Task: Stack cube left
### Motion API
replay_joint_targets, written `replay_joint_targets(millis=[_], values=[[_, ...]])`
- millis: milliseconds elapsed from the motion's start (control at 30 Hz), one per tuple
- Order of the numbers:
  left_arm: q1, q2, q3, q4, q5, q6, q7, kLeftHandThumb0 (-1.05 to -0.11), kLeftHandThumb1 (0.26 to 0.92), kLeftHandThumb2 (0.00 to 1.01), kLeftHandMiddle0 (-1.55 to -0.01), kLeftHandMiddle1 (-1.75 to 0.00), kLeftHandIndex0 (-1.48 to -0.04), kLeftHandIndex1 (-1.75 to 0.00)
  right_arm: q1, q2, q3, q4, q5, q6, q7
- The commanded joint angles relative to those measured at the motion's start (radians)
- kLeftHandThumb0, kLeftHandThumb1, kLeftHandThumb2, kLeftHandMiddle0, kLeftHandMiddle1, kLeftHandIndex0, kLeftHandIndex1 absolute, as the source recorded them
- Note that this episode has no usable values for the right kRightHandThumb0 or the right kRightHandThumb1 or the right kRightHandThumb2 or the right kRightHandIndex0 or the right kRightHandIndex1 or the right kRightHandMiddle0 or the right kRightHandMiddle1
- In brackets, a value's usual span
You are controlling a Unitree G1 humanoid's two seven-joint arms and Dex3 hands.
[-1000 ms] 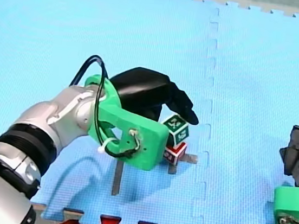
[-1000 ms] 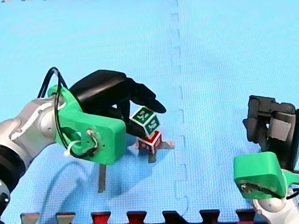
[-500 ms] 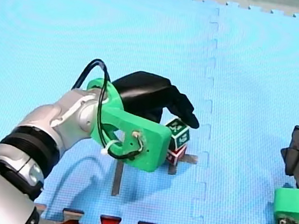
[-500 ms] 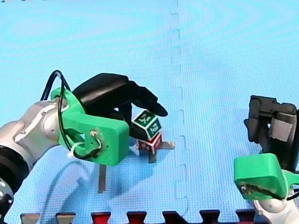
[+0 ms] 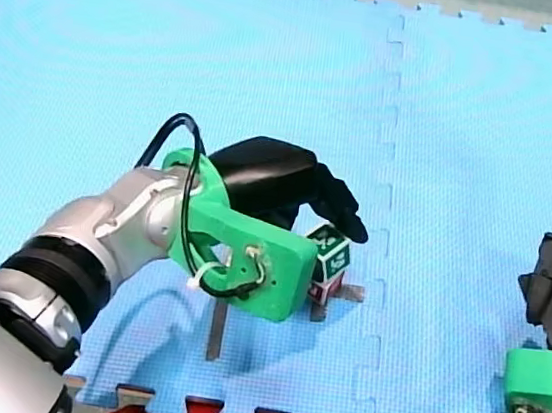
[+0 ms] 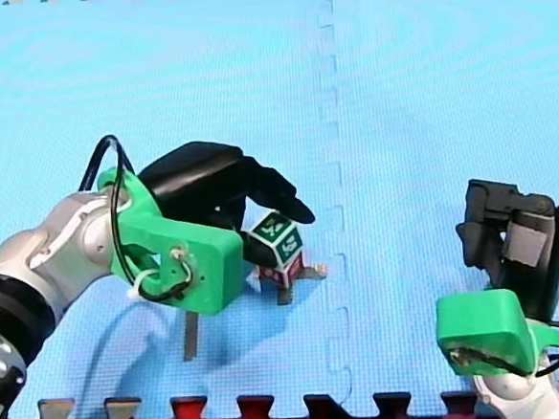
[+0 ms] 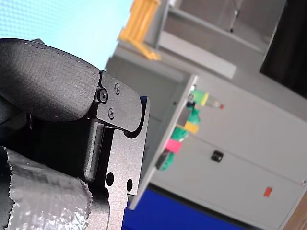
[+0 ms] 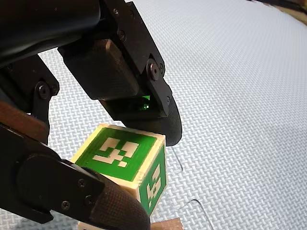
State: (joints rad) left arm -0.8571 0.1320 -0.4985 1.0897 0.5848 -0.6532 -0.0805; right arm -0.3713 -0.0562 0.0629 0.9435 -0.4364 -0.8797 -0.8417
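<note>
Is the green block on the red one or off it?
On: the green block sits right over the red block, gripped by the left hand. Fully resting? Cannot tell. The right hand is at the mat's right edge.

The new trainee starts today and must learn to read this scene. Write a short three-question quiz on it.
1. Which hand grips the green cube?
2. True or false: the red cube sits above the green cube.
3. The right hand is: A) off to the right, holding nothing; B) over the cubes; C) gripping the red cube.
Key: 1 left hand; 2 false; 3 A.
</note>
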Motion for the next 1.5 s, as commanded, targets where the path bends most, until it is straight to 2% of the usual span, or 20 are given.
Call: replay_joint_targets(millis=[0, 467, 1367, 1400, 1467], values=[[0.001, 0.005, 0.000, -0.004, -0.002, 0.003, -0.003, -0.466, 0.858, 0.00, -0.96, -1.21, -1.21, 0.00, 0.003, -0.002, -0.001, -0.004, 0.001, 0.002, -0.002], [0.002, 0.007, -0.008, 0.002, 0.006, -0.009, 0.007, -0.465, 0.860, 0.00, -0.95, -1.28, -1.20, 0.00, 0.013, 0.001, 0.000, -0.021, -0.002, 0.001, -0.003], [-0.005, 0.017, -0.024, 0.017, 0.037, -0.027, 0.049, -0.477, 0.861, 0.00, -0.95, -1.25, -1.18, 0.00, 0.012, 0.004, 0.006, -0.010, -0.017, -0.010, -0.023], [-0.005, 0.017, -0.025, 0.017, 0.037, -0.028, 0.049, -0.477, 0.861, 0.00, -0.97, -1.14, -1.17, 0.00, 0.011, 0.005, 0.006, -0.009, -0.017, -0.011, -0.023], [-0.005, 0.017, -0.027, 0.017, 0.038, -0.031, 0.050, -0.514, 0.866, 0.00, -1.08, -0.65, -1.12, 0.00, 0.011, 0.005, 0.006, -0.008, -0.016, -0.013, -0.024]])
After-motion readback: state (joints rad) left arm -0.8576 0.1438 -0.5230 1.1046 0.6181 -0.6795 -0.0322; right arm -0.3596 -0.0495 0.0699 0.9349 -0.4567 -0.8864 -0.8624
